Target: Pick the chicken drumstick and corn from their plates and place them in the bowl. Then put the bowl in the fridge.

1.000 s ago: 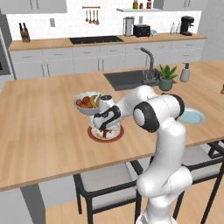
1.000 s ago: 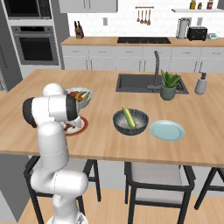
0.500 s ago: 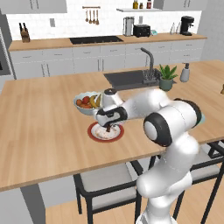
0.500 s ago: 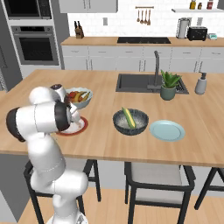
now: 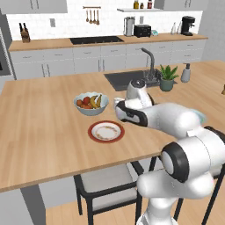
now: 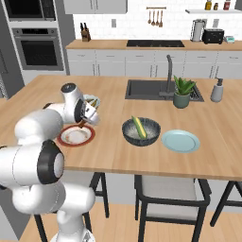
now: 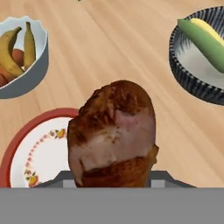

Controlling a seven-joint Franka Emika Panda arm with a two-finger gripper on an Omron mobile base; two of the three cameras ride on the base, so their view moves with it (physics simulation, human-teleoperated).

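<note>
Drumstick (image 7: 114, 133) hangs in pincer (image 6: 88, 116) over wooden counter (image 5: 39, 127) (kitchen island).

Home kitchen: wooden island (image 5: 39, 127) with sink (image 6: 160, 90), wall oven (image 6: 40, 47), cooktop (image 5: 96, 40), toaster (image 6: 213, 36).

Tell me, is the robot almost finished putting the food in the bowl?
About halfway. The corn already lies in the dark bowl, and its blue plate is bare. The gripper holds the chicken drumstick lifted above the red-rimmed plate. Left: drumstick into the bowl, then bowl into the fridge.
</note>
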